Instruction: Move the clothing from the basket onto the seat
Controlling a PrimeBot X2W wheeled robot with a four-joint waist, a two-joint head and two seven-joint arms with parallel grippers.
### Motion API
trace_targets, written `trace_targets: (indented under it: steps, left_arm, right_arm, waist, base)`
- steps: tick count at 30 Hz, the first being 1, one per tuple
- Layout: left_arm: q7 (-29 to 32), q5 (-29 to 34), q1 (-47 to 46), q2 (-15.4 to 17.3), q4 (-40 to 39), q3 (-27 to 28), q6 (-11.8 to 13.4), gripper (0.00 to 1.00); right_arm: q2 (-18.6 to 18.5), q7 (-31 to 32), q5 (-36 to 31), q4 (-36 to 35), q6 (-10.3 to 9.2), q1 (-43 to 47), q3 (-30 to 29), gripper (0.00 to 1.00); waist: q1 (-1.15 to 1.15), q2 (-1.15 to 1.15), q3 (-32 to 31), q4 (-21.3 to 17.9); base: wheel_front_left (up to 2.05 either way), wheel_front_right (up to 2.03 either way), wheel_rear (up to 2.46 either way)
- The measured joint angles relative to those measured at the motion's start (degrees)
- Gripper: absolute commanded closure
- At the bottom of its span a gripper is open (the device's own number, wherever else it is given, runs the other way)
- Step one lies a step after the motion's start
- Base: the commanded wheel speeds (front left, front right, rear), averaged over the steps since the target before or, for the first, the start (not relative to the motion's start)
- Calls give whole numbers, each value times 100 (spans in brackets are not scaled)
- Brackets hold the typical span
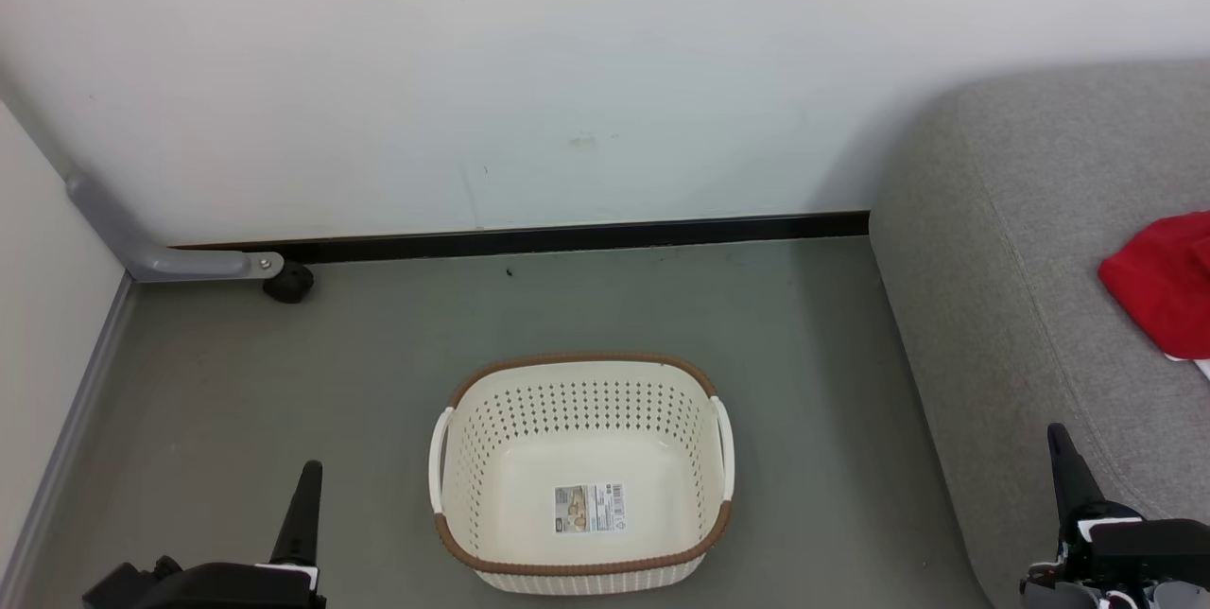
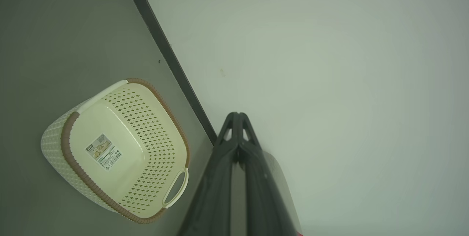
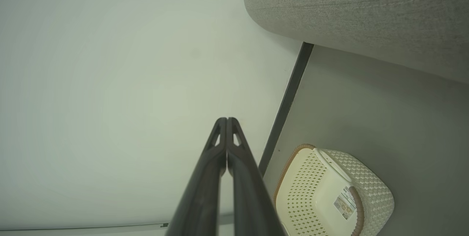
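Your grey seat (image 1: 1021,306) at the right with red clothing (image 1: 1158,283) lying on it, your basket (image 1: 586,360) on the floor (image 1: 284,373) with a paper label (image 1: 589,507) inside, your left gripper (image 1: 310,472) and right gripper (image 1: 1057,434) both pinched closed, empty

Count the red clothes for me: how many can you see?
1: a red heap on the seat at the right edge, cut off by the frame, so more may be hidden. None in the basket.

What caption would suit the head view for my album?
Empty basket on the floor beside the grey seat, where red clothing lies.
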Motion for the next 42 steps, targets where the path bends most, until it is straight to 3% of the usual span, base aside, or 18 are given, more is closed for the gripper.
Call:
trace_targets:
  steps: [18, 42]
  left_arm:
    - [308, -1065, -94, -81, -101, 339, -190, 100]
    - [333, -1096, -121, -94, -121, 347, -224, 100]
  right_arm:
    - [104, 319, 1129, -167, 53, -32, -343, 100]
    - [112, 347, 1152, -180, 54, -34, -359, 100]
  waist:
    - [0, 0, 20, -142]
    - [0, 0, 21, -144]
  base:
    - [0, 0, 0]
    - [0, 0, 0]
